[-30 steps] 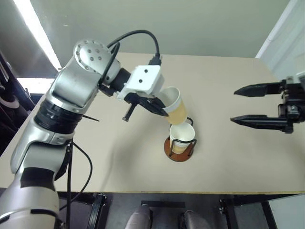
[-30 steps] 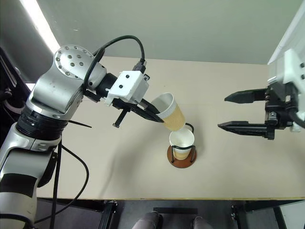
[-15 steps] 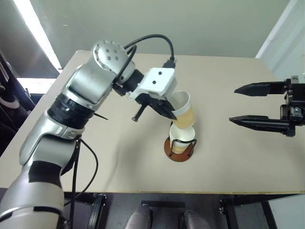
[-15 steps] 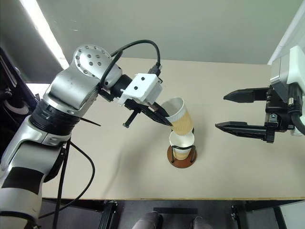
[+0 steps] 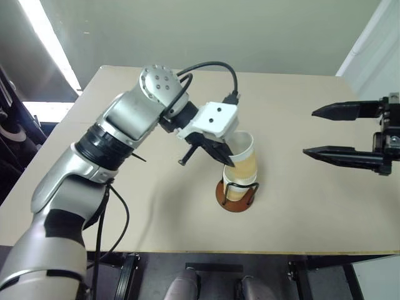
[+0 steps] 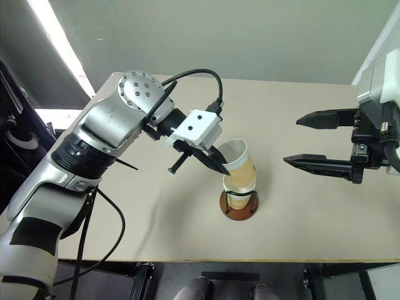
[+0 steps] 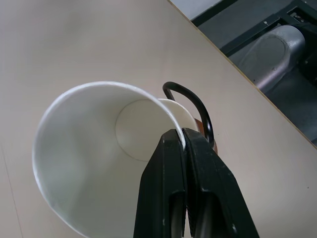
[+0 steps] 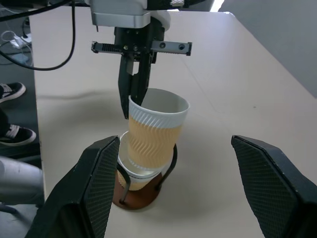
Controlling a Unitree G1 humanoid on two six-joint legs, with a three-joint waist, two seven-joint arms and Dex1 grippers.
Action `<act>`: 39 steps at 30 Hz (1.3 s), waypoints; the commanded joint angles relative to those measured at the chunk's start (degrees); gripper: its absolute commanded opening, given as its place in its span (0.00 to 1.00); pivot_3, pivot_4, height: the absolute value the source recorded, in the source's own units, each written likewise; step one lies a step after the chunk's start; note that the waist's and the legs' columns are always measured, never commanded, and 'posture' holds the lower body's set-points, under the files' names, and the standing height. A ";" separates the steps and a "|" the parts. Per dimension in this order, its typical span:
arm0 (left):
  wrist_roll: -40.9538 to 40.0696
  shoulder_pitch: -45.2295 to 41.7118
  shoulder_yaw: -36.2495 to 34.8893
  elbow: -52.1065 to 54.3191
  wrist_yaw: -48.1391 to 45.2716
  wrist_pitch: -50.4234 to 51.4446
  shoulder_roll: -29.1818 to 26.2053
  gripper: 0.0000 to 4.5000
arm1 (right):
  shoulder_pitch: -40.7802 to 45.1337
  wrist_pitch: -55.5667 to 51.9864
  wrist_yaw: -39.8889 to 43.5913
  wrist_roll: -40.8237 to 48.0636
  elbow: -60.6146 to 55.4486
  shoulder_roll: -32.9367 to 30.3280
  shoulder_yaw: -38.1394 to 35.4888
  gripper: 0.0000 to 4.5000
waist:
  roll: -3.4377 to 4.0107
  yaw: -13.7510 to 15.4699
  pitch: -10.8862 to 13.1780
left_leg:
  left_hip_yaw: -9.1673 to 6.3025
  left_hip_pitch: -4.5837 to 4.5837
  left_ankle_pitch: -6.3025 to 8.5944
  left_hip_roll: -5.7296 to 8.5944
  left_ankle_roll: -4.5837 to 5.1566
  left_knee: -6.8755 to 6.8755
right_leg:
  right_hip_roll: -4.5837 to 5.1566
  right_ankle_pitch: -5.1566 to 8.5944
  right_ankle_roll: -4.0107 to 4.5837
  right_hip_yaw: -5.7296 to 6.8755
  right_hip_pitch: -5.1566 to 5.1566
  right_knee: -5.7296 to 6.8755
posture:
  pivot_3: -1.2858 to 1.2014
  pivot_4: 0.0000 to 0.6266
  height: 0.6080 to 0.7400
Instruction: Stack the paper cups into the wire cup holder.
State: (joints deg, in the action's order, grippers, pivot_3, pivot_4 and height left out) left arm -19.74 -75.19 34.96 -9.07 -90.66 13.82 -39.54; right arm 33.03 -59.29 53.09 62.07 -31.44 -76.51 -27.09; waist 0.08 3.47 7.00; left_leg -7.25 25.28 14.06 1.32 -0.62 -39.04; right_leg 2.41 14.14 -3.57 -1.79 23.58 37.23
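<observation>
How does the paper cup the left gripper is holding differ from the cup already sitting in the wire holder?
The held cup is tilted; the seated cup stands upright.
The held cup is pinched at its rim by the left gripper; the seated cup stands free inside the wire cup holder.
The held cup is highest, its bottom entering the seated cup's mouth; the seated cup rests down on the holder's base.
Both look alike: white rims, tan ribbed sides.
</observation>
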 commanded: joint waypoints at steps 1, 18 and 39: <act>0.24 -1.33 0.51 0.46 -1.84 -1.63 -0.38 0.01 | 0.15 1.27 0.40 -0.64 0.74 -1.49 -3.34 0.82 | 0.00 0.03 0.00 | 0.00 0.00 0.00 0.00 0.00 0.00 | 0.00 0.00 0.00 0.00 0.00 0.00 | 0.52 0.24 1.00; 3.62 -0.90 1.94 -0.02 -1.84 -3.64 1.22 0.15 | -2.53 2.78 2.44 -2.66 1.88 -2.39 -4.05 0.82 | 0.00 0.08 0.00 | 0.01 0.01 0.01 0.00 0.01 -0.01 | 0.00 -0.01 -0.02 0.00 -0.01 -0.01 | 0.52 0.24 1.00; 1.73 4.82 -19.84 -1.55 13.29 13.42 6.61 0.99 | -4.30 10.74 -6.19 -14.36 7.18 8.65 7.31 0.82 | 0.03 0.00 -0.02 | 0.06 -0.14 0.00 -0.01 0.05 -0.03 | -0.01 -0.05 -0.10 -0.03 -0.11 0.03 | 0.52 0.24 1.00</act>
State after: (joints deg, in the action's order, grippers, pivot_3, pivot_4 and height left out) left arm -17.27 -71.01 18.88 -11.23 -80.39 25.59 -32.54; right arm 28.67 -50.54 49.22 50.23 -25.56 -69.22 -20.77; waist 0.12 3.48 6.98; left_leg -7.18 25.14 14.05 1.31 -0.56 -39.07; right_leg 2.40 14.09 -3.67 -1.83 23.47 37.26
